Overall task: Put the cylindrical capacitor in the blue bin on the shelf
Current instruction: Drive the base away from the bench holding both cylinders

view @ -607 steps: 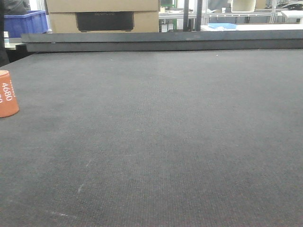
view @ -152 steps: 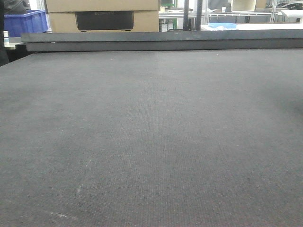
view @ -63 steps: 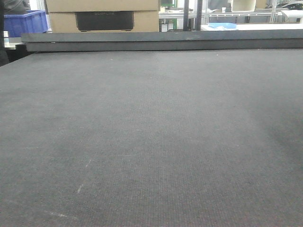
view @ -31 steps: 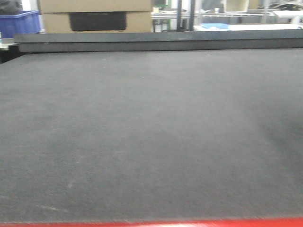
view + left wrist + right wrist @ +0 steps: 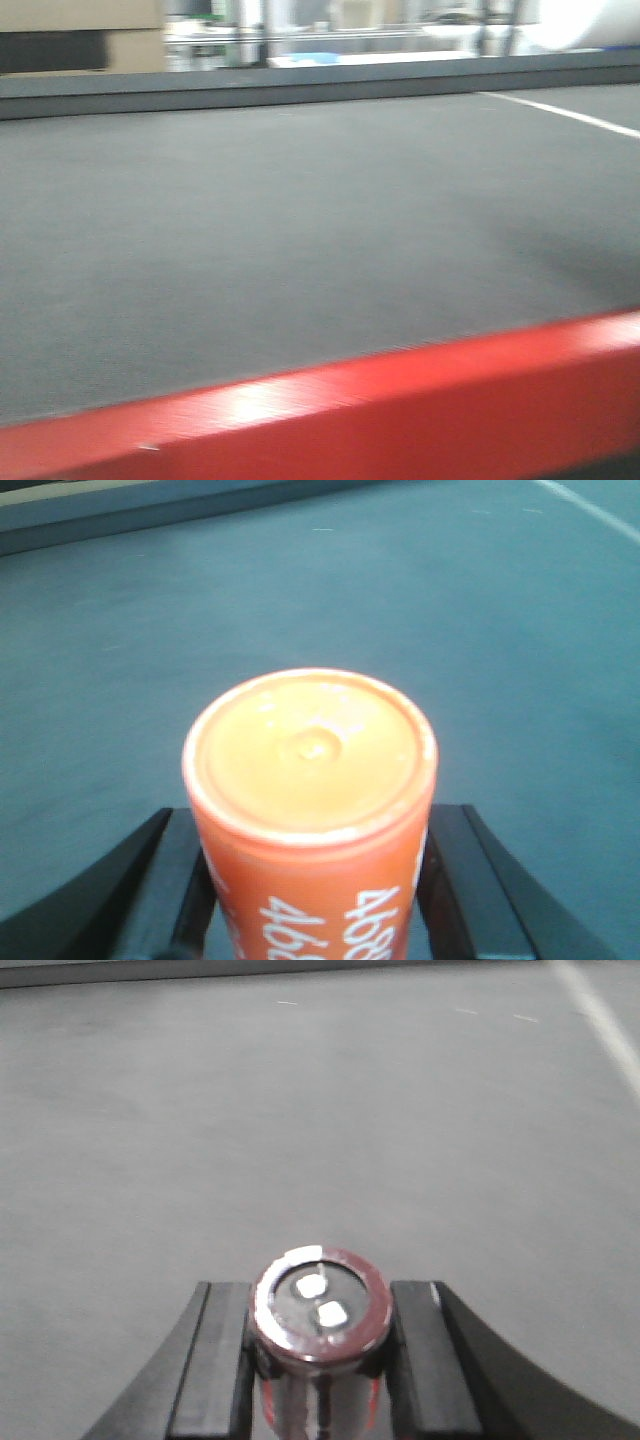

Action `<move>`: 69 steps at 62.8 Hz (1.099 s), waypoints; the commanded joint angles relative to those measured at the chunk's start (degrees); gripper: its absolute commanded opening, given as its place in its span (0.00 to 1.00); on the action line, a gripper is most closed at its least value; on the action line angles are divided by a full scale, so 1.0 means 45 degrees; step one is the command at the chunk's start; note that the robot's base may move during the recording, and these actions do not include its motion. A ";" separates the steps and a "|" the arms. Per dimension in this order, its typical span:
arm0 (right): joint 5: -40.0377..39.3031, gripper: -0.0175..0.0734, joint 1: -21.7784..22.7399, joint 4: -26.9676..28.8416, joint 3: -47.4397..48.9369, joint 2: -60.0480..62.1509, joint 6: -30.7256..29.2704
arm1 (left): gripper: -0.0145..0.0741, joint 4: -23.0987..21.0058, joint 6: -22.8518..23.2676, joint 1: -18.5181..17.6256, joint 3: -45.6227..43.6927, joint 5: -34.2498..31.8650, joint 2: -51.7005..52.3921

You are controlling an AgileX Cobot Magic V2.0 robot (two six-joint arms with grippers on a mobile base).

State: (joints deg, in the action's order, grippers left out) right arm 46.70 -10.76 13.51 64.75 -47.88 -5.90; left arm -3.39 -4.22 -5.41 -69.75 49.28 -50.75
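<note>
The cylindrical capacitor point(image 5: 310, 760), orange with white digits down its side and a rounded rim, stands upright in my left gripper point(image 5: 315, 885). The black fingers point(image 5: 170, 880) press on both of its sides, so that gripper is shut on it. My right gripper point(image 5: 320, 1360) is shut on a silver-and-red metal cylinder point(image 5: 320, 1305) with two small terminals on its top. Both are held above the dark mat point(image 5: 520, 630). The front view shows neither gripper. The blue bin and the shelf are out of view.
A dark grey mat point(image 5: 300, 220) covers the table, with a red front edge point(image 5: 400, 400) low in the blurred front view. A white line point(image 5: 570, 112) crosses the mat at the far right. A cardboard box point(image 5: 80, 35) stands behind the table's raised back rail point(image 5: 300, 90).
The front view has swung and pulled back. The background boxes slid left, the red table edge rose into the frame, and a white line appeared at the right. The orange cylinder left the mat earlier.
</note>
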 commanded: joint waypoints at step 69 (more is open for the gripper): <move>-0.0279 0.01 -0.0012 -0.0148 0.0135 0.0112 -0.0052 | 0.04 -0.0061 0.0089 0.0040 -0.0037 -0.0321 0.0067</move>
State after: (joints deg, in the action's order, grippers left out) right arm 46.70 -10.76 13.30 64.75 -47.88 -5.90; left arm -3.39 -4.22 -5.41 -69.75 49.15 -50.75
